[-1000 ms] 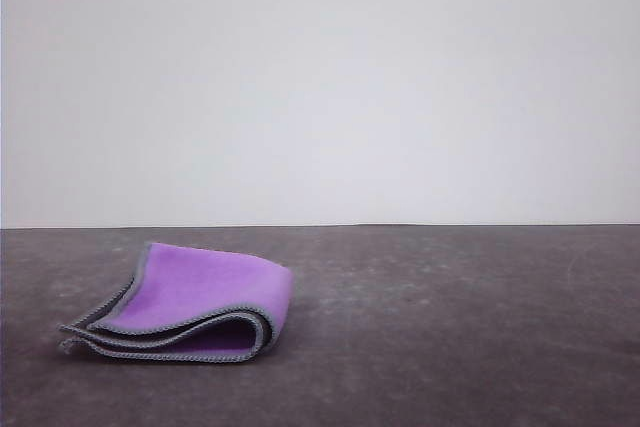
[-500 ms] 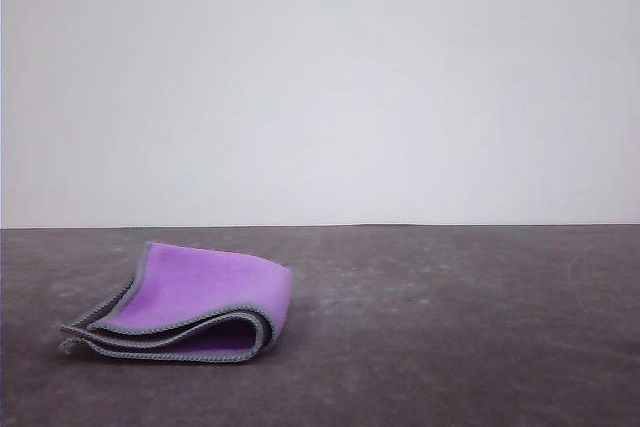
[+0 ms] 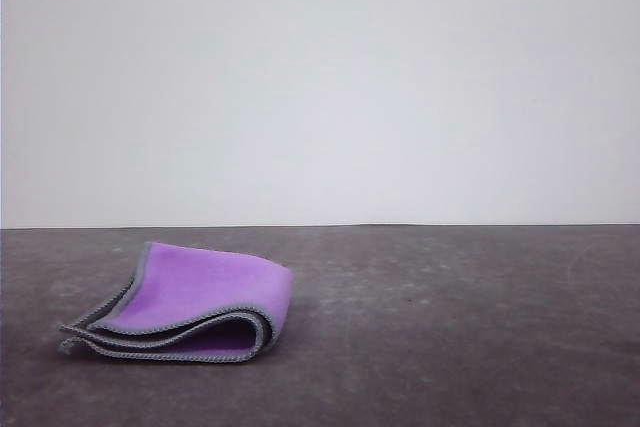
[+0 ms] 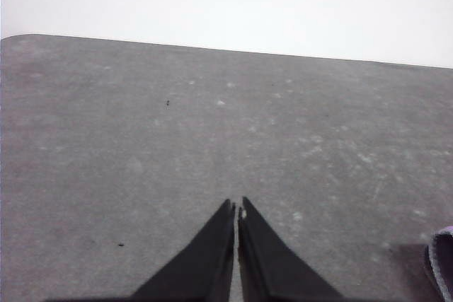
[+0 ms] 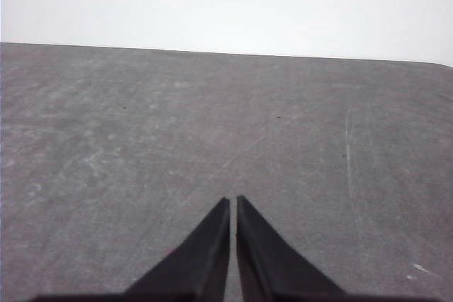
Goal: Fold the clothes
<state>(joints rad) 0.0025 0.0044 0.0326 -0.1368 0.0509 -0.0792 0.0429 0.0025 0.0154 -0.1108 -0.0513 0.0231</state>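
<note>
Cloth (image 3: 190, 302) folded, purple outward, unlabelled.

Only the folded cloth (image 3: 185, 305) stands in the way — near left on the table (image 3: 450, 327); centre, right and far side lie open.

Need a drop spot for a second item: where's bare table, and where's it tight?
Bare table runs from the folded cloth rightward to the right edge, and behind the cloth to the far edge. Only the cloth's front-left patch is occupied. Both the left pincer and right pincer sit shut over bare surface.
</note>
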